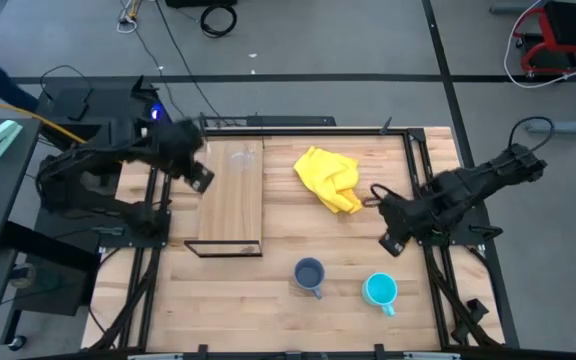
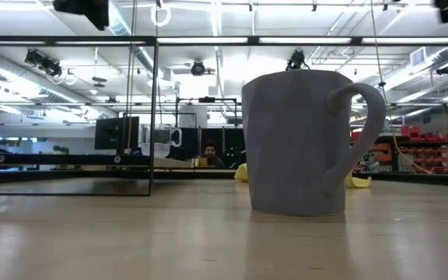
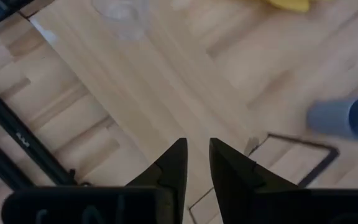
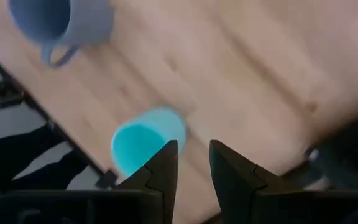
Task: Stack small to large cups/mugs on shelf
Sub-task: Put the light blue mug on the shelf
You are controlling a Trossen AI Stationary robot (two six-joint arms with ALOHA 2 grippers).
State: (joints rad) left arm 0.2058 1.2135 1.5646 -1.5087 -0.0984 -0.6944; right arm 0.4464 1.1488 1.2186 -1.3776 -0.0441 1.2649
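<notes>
The desk [image 1: 268,310] carries everything here, and the shelf [image 1: 230,205], a light-wood plank with a thin black frame at its near end, lies along its left side. On the far end of that plank sits the tiny clear glass cup [image 1: 241,156], alone up there.

Out on the open desk, toward the front edge, stand the other two: the dark blue-grey mug [image 1: 309,273], upright with its handle toward the front, and just to its right the cyan mug [image 1: 380,290], also upright.

The left claw [image 1: 200,178] hangs over the shelf's left edge, near the glass cup, fingers a little apart and holding nothing. The right claw [image 1: 392,243] hovers over the desk's right side, fingers likewise parted on empty air.

And here is the relation that matters: the cyan mug lies just forward of the right claw, close under it, while the blue-grey mug sits farther off to that claw's left. The left claw is well apart from both. So the right arm looks the nearer one for a mug pickup, probably the cyan.
</notes>
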